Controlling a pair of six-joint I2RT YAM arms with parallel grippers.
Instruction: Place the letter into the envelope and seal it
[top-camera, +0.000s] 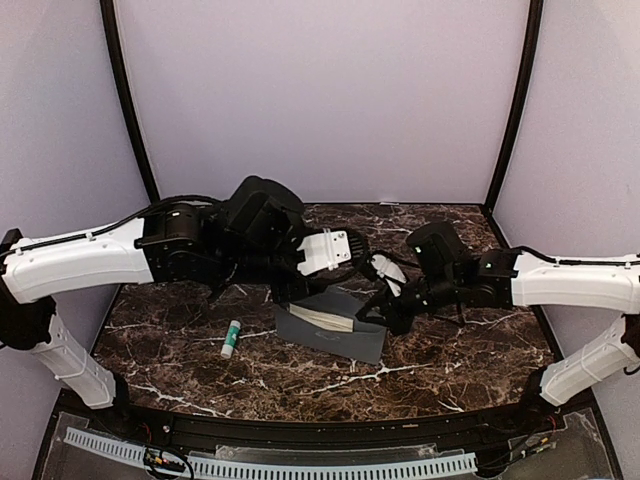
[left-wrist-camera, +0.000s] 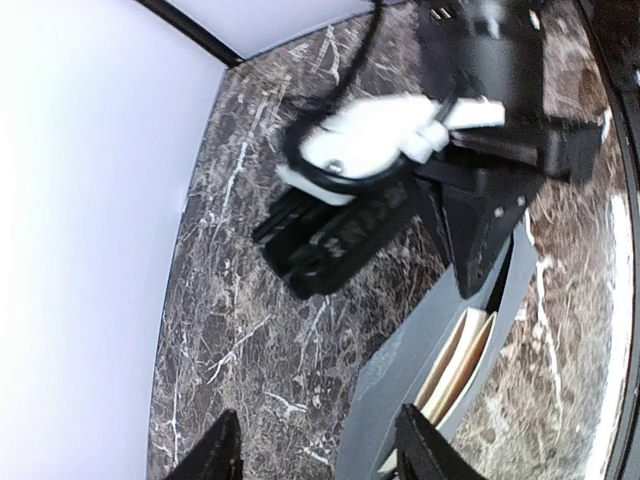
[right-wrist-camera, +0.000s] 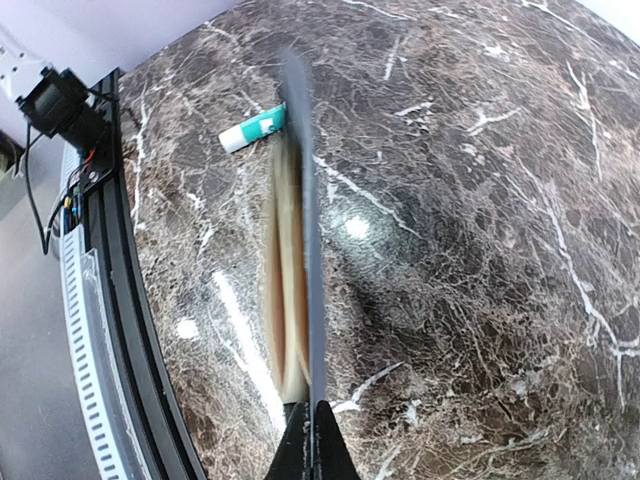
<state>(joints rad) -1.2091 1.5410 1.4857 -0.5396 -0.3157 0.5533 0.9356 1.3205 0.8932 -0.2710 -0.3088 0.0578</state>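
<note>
Envelope (top-camera: 345, 338): grey-blue paper, held up above the bench (top-camera: 450, 370) and skewed, not square to the bench edge. Its mouth gapes. The upper layer is lifted off the lower one, and its edge is pinched in the closed right pincer (right-wrist-camera: 314, 440). From that wrist it reads edge-on, as a thin grey blade running straight away from the tips. The near end sits under the spread left pincer (left-wrist-camera: 320, 455), with one fingertip (left-wrist-camera: 422, 445) over the grey panel.

Letter (top-camera: 325, 317): cream-white, tucked in the open mouth between the two grey layers. Only its edge shows, as stacked cream strips just left of the blade in the right wrist view. Can't tell how deep it sits.
</note>
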